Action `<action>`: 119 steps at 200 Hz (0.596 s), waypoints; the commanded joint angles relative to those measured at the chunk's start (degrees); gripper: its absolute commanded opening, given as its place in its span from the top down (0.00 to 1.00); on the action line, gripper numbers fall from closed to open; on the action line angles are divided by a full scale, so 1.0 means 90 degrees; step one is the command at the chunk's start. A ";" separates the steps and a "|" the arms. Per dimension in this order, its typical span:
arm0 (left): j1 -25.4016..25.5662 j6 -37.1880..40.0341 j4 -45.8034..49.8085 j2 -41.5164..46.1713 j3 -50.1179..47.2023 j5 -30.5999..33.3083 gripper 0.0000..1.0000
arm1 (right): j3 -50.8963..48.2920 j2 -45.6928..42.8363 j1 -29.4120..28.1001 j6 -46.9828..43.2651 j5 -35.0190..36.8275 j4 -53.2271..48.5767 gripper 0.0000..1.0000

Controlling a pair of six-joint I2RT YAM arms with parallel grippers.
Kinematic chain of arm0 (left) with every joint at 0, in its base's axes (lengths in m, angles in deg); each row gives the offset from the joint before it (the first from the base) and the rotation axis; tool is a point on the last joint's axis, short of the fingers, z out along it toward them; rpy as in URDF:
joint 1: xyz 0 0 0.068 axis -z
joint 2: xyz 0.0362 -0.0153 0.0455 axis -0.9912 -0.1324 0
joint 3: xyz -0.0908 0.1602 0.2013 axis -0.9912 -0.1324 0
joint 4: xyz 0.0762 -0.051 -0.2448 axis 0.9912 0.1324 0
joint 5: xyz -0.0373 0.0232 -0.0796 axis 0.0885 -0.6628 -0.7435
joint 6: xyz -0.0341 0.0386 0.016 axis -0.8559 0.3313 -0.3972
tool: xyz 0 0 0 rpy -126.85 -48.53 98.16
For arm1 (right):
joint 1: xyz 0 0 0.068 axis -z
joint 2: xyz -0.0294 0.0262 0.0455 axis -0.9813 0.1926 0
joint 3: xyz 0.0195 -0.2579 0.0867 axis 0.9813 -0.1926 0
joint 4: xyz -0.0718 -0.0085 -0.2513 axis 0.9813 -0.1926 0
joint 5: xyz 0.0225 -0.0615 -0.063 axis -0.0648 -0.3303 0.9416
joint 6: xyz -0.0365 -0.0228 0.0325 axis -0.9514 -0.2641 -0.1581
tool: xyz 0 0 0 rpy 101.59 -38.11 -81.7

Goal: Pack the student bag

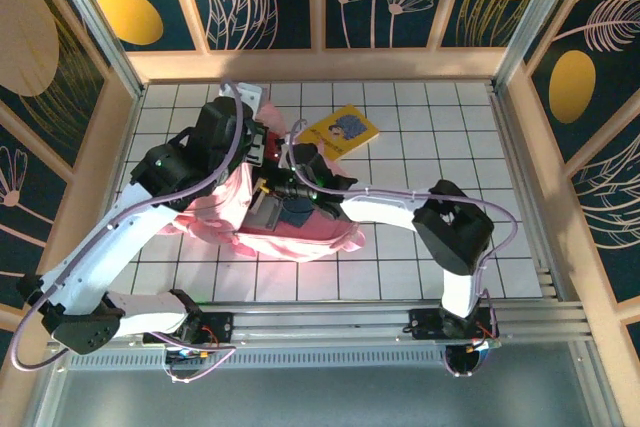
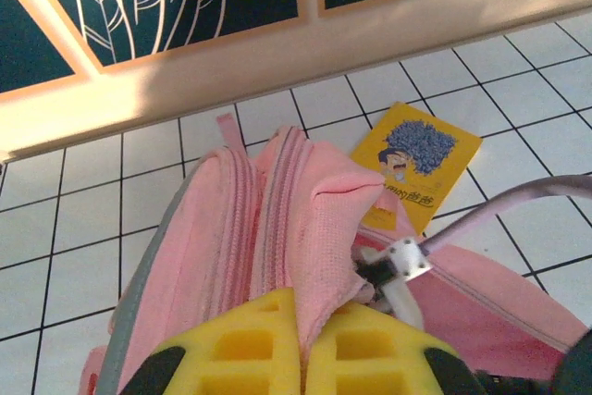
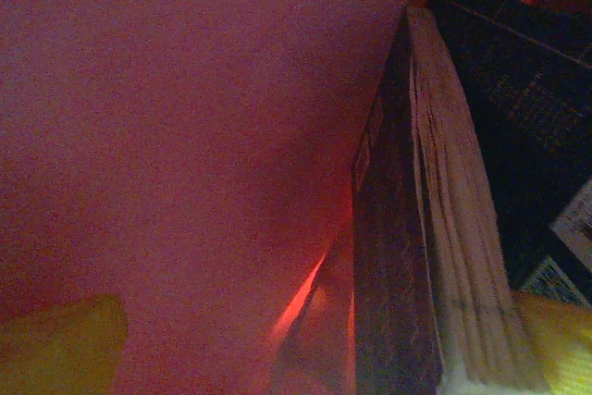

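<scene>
- Where the white tiled worktop (image 1: 450, 137) spreads out ahead of both arms, the student bag (image 1: 300, 242) lies left of centre, pink and slumped, its mouth turned toward the right arm (image 1: 390, 209).
- Yellow fingers (image 2: 240, 349) of the left gripper (image 2: 301, 321) are pressed together, with a fold of the bag's pink fabric pinched between them, close to a zip line.
- Deep inside the bag sits the right gripper (image 3: 305, 358), with pink cloth all round it. Its yellow fingers (image 3: 55, 349) are spread wide, one at each lower corner of the wrist view.
- A dark book (image 3: 462, 228) stands between those fingers, page edges pale, cover dark. It sits close against one finger, with a clear gap to the other, so it is not clamped.
- From above, the right arm's forearm runs across to the bag's opening.
- A yellow booklet (image 1: 340, 132) lies flat on the worktop just beyond the bag, a cartoon face with purple-grey hair on its cover. Whether its near corner touches the bag, cannot tell.
</scene>
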 commanded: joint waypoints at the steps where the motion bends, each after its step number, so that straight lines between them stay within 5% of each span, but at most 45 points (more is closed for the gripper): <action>1: -0.0107 -0.0116 -0.0732 0.0332 -0.0015 0.0249 1.00 | -0.0369 -0.0566 -0.0002 -0.0335 0.0010 0.0304 0.01; 65: -0.0152 0.0043 -0.0834 0.0396 -0.0506 0.0284 1.00 | -0.1625 -0.2239 0.0013 -0.1306 0.1137 -0.0339 0.04; 119: -0.0152 -0.0593 -0.1361 0.0097 -0.1887 -0.2543 1.00 | -0.2624 -0.4590 0.0396 -0.2160 0.3577 -0.2026 0.06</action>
